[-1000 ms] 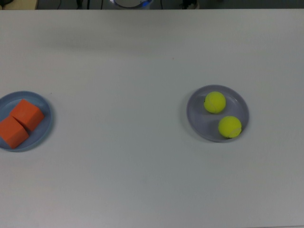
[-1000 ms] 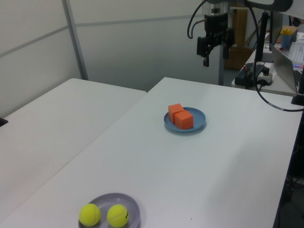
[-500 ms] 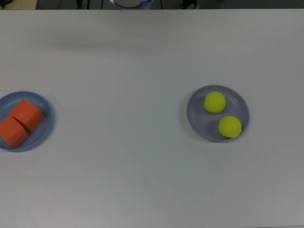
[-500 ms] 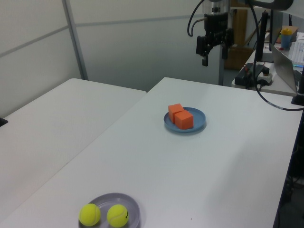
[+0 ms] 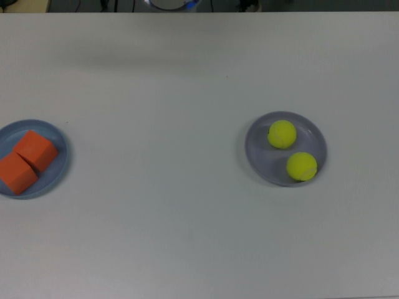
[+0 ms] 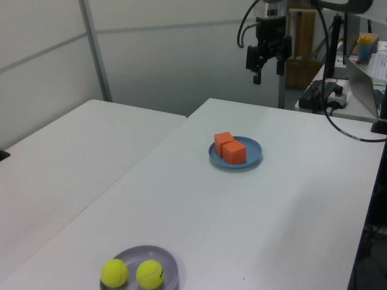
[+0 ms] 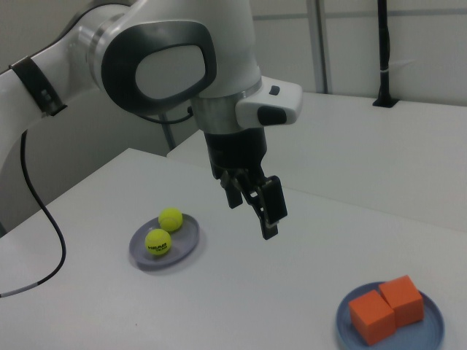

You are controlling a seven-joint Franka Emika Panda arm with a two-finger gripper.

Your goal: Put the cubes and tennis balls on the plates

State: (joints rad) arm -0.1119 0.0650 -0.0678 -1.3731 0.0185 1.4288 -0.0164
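Observation:
Two orange cubes point(image 5: 36, 149) point(image 5: 15, 174) lie side by side and touching on the light blue plate point(image 5: 60, 168) at the top view's left. Two tennis balls point(image 5: 282, 134) point(image 5: 302, 166) rest on the lavender plate point(image 5: 260, 156) to the right of the middle. The left view has the cubes point(image 6: 234, 152) on the blue plate point(image 6: 254, 151) and the balls point(image 6: 114, 273) on the lavender plate point(image 6: 167, 260). My gripper point(image 6: 268, 69) hangs high above the table's far end, open and holding nothing. In the right view the gripper point(image 7: 253, 206) floats between the balls point(image 7: 156, 242) and the cubes point(image 7: 372, 315).
A second white table point(image 6: 72, 151) adjoins on the left view's left. A side desk with a laptop point(image 6: 363, 75) and cables stands at the left view's right. The robot's cable point(image 7: 44, 233) trails over the table in the right view.
In the left view the gripper has drifted slightly left. Cubes, balls and plates have not moved.

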